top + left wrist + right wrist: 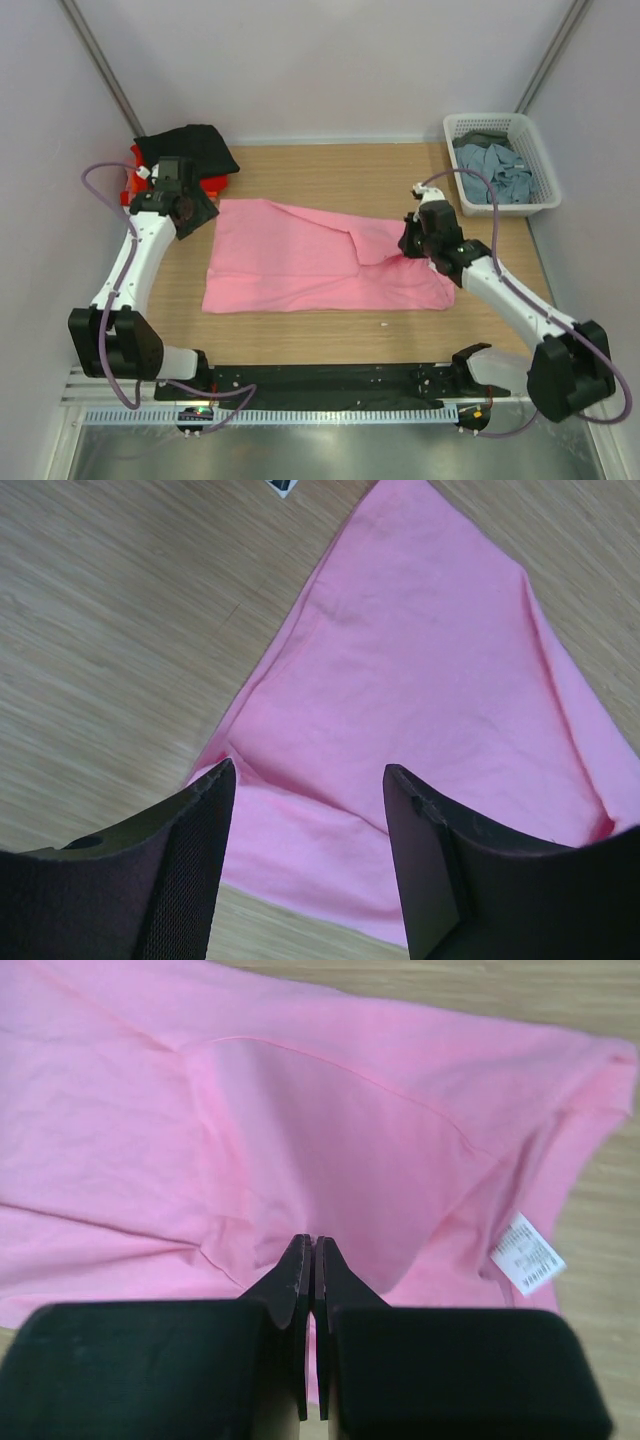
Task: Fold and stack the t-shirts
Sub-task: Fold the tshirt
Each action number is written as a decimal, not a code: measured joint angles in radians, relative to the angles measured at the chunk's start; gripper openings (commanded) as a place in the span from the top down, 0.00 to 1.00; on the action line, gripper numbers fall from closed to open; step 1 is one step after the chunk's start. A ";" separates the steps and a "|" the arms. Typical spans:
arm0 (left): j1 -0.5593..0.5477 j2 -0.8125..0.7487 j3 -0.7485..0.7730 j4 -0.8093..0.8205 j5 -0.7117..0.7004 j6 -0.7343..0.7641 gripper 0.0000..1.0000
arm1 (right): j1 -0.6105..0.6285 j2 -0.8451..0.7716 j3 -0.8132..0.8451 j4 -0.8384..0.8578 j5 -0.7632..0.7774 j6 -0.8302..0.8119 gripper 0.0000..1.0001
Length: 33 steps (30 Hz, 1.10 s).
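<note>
A bright pink t-shirt [300, 260] lies spread across the middle of the wooden table, its right part folded over towards the centre. My right gripper [408, 243] is shut, pinching a raised fold of the pink t-shirt [300, 1110] between its fingertips [314, 1240]. The shirt's white tag [527, 1253] shows to the right of them. My left gripper [190, 215] is open and empty, hovering over the far left corner of the pink t-shirt [420, 680], with the jaws [308, 770] wide apart.
A black t-shirt [190, 148] lies on red and orange cloth [213, 185] at the far left corner. A white lattice basket [545, 150] at the far right holds grey-blue shirts [495, 175] and a dark olive one [485, 138]. Walls close in on both sides.
</note>
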 measured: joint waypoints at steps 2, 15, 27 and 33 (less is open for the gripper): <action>-0.001 0.024 -0.010 0.016 -0.001 -0.009 0.39 | -0.005 -0.081 -0.059 -0.024 0.050 0.031 0.99; -0.024 0.290 0.002 0.122 -0.059 -0.077 0.40 | -0.004 -0.316 -0.165 -0.043 0.101 0.134 0.99; -0.082 0.534 0.166 0.175 -0.127 -0.089 0.40 | -0.004 -0.396 -0.210 -0.060 0.101 0.153 0.99; -0.081 0.584 0.171 0.201 -0.151 -0.091 0.41 | -0.004 -0.391 -0.210 -0.060 0.090 0.156 0.99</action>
